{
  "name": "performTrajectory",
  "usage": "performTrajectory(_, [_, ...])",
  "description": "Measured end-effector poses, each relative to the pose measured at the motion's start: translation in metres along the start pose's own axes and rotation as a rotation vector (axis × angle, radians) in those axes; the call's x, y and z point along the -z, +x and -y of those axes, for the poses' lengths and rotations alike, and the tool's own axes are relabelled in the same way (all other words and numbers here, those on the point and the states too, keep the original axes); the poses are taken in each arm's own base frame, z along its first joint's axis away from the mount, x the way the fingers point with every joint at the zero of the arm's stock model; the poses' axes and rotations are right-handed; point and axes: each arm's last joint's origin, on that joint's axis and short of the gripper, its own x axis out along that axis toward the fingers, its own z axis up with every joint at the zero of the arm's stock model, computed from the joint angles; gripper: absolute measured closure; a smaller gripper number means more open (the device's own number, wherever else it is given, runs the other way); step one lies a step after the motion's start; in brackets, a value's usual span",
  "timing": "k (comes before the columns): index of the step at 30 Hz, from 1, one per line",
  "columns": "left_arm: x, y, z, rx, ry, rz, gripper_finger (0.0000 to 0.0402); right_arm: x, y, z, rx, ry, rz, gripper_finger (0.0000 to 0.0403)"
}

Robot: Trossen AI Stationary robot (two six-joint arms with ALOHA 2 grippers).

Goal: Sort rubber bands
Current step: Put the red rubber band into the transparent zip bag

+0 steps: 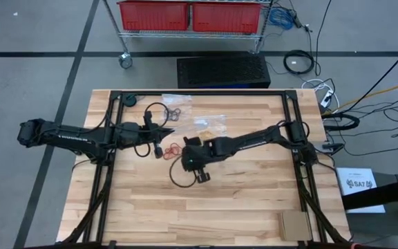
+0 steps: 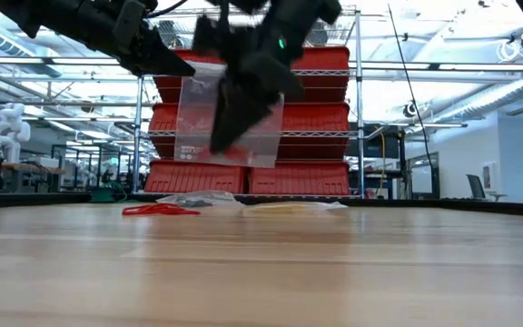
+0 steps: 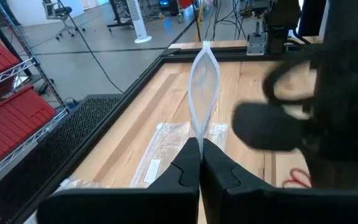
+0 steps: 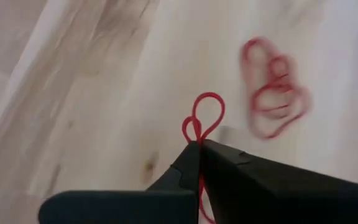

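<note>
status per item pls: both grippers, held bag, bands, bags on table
left gripper: shut on the clear bag, held up off the table.
right gripper: shut on a red band, above the wood.
red bands: loose pile on the table, unsorted.
table bags: lying flat at the far side; one holds dark bands, contents of the others unclear.

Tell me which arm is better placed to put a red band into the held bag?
Right. Its gripper already pinches a red band beside the bag, while the left gripper is busy holding that bag up.
</note>
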Motion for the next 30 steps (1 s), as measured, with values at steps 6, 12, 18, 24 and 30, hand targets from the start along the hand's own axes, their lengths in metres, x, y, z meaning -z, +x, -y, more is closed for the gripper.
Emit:
performTrajectory(6, [0.0,0.0,0.0,0.0,0.0,-0.001,0.0401,-0.03,-0.042,0.011,0.119,-0.086,-0.018,0.0403])
performTrajectory(12, [0.002,0.0,0.0,0.002,0.006,-0.019,0.0401,-0.054,-0.095,0.021,0.325,-0.189,-0.064,0.0403])
performTrajectory(18, [0.002,0.0,0.0,0.002,0.005,-0.017,0.0401,-0.063,-0.137,0.035,0.455,-0.188,-0.04,0.0403])
performTrajectory(24, [0.002,0.0,0.0,0.001,0.005,-0.017,0.0401,-0.056,-0.134,0.053,0.457,-0.168,-0.072,0.0403])
performTrajectory(30, [0.001,0.0,0.0,0.001,0.003,-0.014,0.0401,-0.041,-0.111,0.066,0.404,-0.144,-0.128,0.0403])
